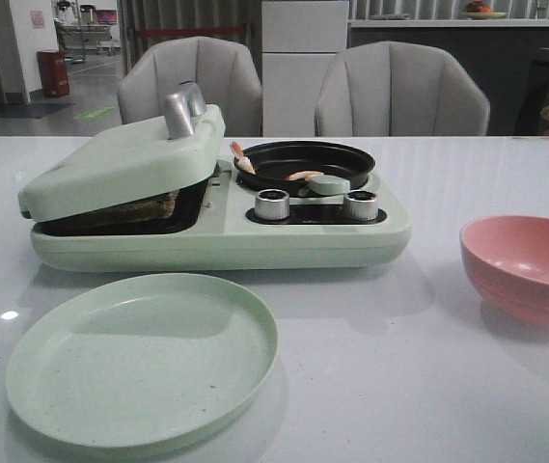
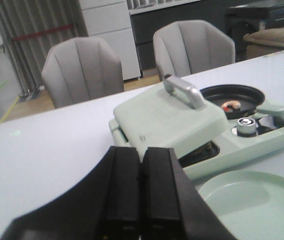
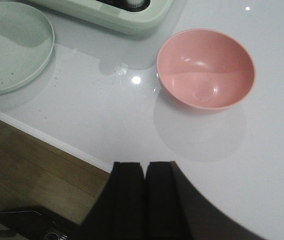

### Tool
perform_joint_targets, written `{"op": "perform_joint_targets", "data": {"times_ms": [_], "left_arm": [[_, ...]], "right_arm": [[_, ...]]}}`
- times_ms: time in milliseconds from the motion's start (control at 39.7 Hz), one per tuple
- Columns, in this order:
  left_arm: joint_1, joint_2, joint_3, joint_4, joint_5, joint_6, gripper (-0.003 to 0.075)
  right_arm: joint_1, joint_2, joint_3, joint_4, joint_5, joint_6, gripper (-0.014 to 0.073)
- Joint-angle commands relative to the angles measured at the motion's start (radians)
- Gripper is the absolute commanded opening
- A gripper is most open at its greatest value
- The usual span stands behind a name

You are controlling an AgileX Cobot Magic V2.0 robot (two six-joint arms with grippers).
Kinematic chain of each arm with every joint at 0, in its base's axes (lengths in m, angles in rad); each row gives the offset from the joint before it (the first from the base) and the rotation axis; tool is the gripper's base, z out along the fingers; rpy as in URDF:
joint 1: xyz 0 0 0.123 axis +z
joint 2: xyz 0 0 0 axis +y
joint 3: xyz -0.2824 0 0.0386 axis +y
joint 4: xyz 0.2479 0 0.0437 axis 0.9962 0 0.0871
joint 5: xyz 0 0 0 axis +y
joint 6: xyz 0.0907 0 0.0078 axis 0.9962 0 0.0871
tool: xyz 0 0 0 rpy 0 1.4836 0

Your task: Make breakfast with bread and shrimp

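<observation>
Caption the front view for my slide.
Bread under the breakfast maker's lid, shrimp in its pan, green plate waiting.

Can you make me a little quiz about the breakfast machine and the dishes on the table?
1. True or false: the pink bowl has shrimp in it.
2. Where are the shrimp lying? A) on the green plate B) in the round black pan C) in the pink bowl
3. Fill in: the bread sits under the machine's green ____, which rests partly raised on it.

Key
1. False. The bowl is empty.
2. B. The plate is empty too.
3. Lid. Only the bread's edge shows in the gap.

Bonus fact: the left tool and right tool are both shut and hold nothing.
</observation>
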Motion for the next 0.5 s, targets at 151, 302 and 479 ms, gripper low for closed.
{"op": "perform_joint_targets", "data": {"times_ms": [151, 302, 479], "left_arm": [[0.002, -0.063, 0.106, 0.399, -0.119, -0.511, 0.0099], [0.048, -0.077, 0.195, 0.416, -0.231, -0.513, 0.0099], [0.069, -0.077, 0.261, 0.341, -0.334, -0.424, 0.0098]], "right_arm": [[-0.004, 0.004, -0.024, -0.002, -0.059, 0.002, 0.0022], [-0.004, 0.004, -0.024, -0.002, -0.059, 0.002, 0.0022], [-0.004, 0.004, -0.024, -0.002, -0.059, 0.002, 0.0022]]}}
